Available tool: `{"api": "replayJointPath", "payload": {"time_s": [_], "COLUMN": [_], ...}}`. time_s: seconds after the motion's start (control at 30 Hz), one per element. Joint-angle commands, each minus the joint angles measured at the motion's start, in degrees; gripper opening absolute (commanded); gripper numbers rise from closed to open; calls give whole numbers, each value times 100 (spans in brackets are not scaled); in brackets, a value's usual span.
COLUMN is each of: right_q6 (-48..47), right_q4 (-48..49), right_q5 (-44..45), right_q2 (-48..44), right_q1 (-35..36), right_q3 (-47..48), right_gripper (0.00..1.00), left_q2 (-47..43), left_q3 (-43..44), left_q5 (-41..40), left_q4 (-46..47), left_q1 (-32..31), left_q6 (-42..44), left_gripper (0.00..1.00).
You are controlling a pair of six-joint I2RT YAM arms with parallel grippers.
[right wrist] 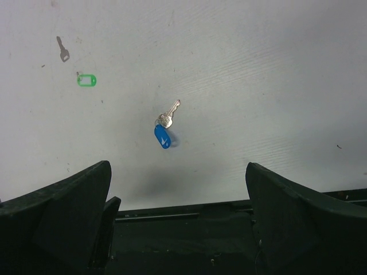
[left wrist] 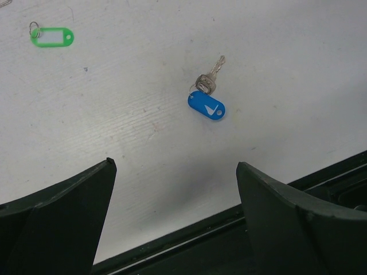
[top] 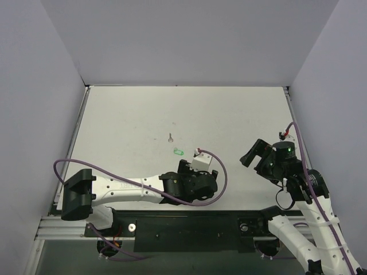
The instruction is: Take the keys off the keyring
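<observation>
The blue keyring (left wrist: 206, 106) lies flat on the white table with a silver key (left wrist: 211, 77) still on its small wire ring. It also shows in the right wrist view, keyring (right wrist: 162, 136) and key (right wrist: 170, 113). I cannot make it out from above. Another silver key (right wrist: 62, 50) lies loose farther off, seen from above as a key (top: 170, 137). My left gripper (left wrist: 175, 163) is open and empty, short of the keyring. My right gripper (right wrist: 178, 163) is open too, well back from it.
A green tag (left wrist: 51, 37) with its own small ring lies apart from the keyring, near the loose key; it shows from above as the green tag (top: 178, 152). The table's near edge rail (right wrist: 172, 215) runs just under both grippers. White walls enclose the table.
</observation>
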Motion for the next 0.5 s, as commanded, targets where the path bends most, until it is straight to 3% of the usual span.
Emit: {"api": "replayJointPath", "payload": {"time_s": [0.0,0.47], "right_q6": [-23,-23], "right_q4": [-186,-432], "right_q5": [202,184], "right_q2": [-99,-54], "right_q1": [41,41], "right_q3": [181,172], "right_gripper": [98,96], "left_q2": [267,2630], "left_q3": [44,1820], "left_q5": [61,-308], "left_q4": [452,-49], "left_q1": [-66,-251], "left_q6": [182,1017], "left_gripper": [97,93]}}
